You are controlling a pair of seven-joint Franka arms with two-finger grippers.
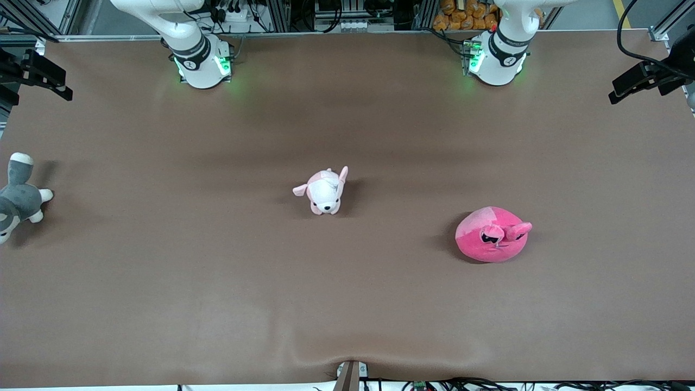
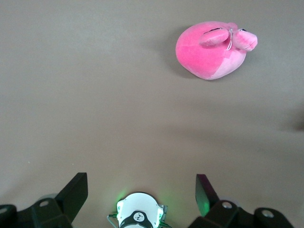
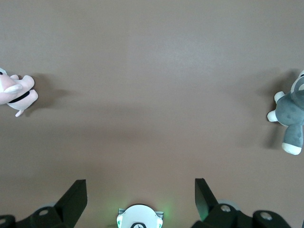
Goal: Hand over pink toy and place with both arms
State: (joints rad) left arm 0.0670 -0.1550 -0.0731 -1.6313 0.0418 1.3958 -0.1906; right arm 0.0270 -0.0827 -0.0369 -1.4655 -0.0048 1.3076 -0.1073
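The pink toy [image 1: 492, 234], a round hot-pink plush with black half-lidded eyes, lies on the brown table toward the left arm's end. It also shows in the left wrist view [image 2: 213, 49]. My left gripper [image 2: 141, 190] is open and empty, held high over the table near its own base [image 1: 497, 60], well apart from the toy. My right gripper [image 3: 140, 192] is open and empty, high over its own base [image 1: 201, 62]. Both hands show in the front view.
A small pale pink-and-white puppy plush [image 1: 324, 191] lies mid-table; it also shows in the right wrist view [image 3: 15, 92]. A grey-and-white plush [image 1: 17, 198] lies at the table edge at the right arm's end, also seen in the right wrist view [image 3: 289, 118].
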